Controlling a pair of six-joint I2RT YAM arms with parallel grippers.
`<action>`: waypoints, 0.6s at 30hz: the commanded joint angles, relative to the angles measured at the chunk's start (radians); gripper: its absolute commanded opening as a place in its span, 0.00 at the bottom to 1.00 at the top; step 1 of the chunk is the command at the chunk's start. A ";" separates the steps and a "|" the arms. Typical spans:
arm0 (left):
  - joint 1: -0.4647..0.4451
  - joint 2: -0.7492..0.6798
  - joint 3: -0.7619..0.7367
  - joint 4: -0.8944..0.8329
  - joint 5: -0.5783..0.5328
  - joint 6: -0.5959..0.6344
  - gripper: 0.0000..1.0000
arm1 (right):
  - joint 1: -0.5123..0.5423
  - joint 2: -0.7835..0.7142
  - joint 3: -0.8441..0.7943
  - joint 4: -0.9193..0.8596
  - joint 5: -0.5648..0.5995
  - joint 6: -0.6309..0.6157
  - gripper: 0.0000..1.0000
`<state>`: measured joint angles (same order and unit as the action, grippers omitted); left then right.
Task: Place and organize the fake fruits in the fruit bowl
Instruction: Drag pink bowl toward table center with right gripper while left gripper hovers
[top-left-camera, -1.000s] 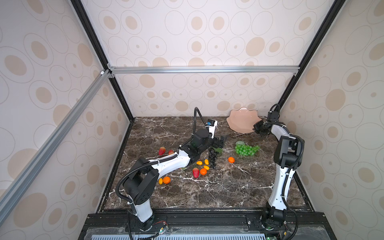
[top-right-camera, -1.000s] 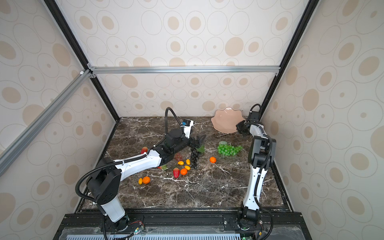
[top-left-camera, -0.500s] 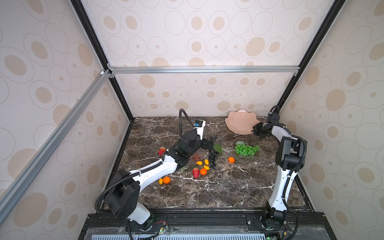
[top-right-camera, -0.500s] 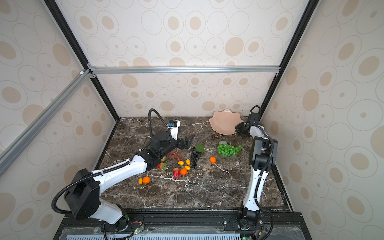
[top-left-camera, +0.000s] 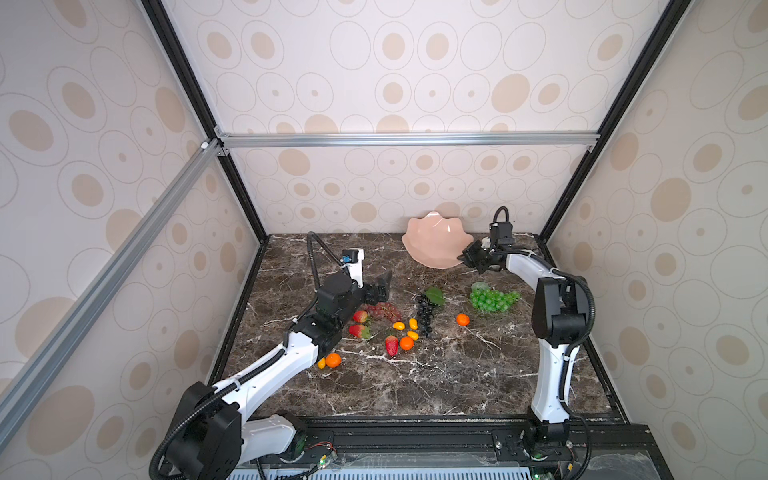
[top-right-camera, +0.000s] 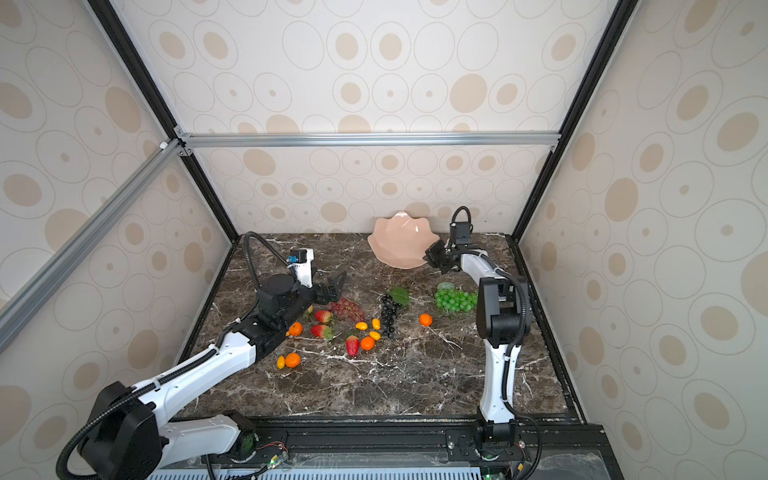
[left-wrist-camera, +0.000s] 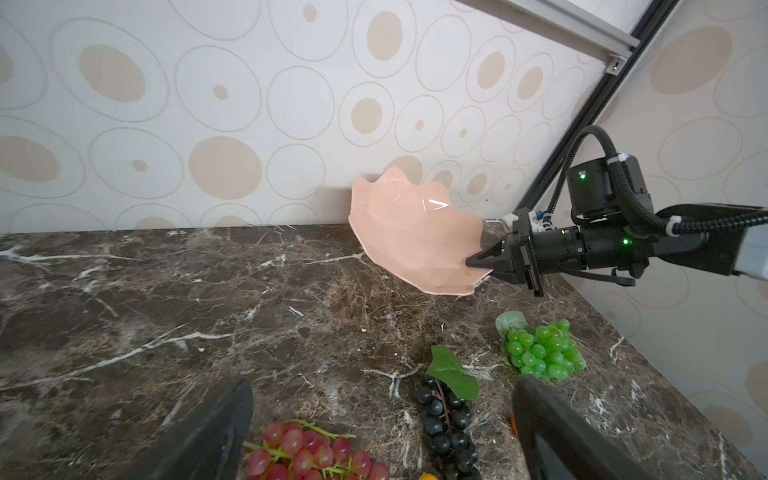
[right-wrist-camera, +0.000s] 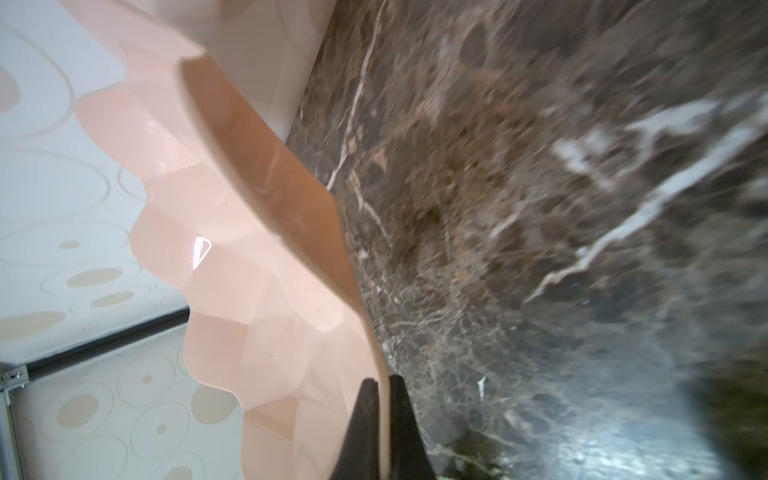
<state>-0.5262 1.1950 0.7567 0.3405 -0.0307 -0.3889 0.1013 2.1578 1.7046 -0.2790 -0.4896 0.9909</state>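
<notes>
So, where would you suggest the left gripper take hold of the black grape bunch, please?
Probably across the black grape bunch, at the end just below its leaf, coming down from above. It lies flat, long and narrow, so open jaws can straddle its short width; farther along, small yellow fruits crowd its side. The left gripper stands open nearby.

Pale pink fruit bowl (top-left-camera: 434, 245) at the table's one o'clock; table (top-left-camera: 415, 386) dark brown marble, white-veined. Green grapes (top-left-camera: 492, 300), black grapes (top-left-camera: 426, 318), red grapes (top-left-camera: 384, 309), red strawberries (top-left-camera: 391, 345), orange tangerines (top-left-camera: 462, 319); tiny ovals (top-left-camera: 398, 326) seem yellow-orange. Walls (top-left-camera: 374, 83) cream, beige ringed spots.
</notes>
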 joint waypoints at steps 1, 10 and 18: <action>0.024 -0.046 -0.027 -0.036 -0.048 -0.025 0.98 | 0.055 0.005 0.059 -0.016 0.009 0.022 0.00; 0.038 -0.090 -0.063 -0.052 -0.052 -0.021 0.98 | 0.165 0.062 0.105 -0.075 0.015 -0.005 0.00; 0.039 -0.086 -0.079 -0.053 -0.042 -0.029 0.98 | 0.198 0.060 0.069 -0.099 0.034 -0.031 0.00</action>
<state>-0.4927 1.1206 0.6800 0.2974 -0.0708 -0.4038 0.2783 2.2154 1.7794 -0.3626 -0.4660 0.9722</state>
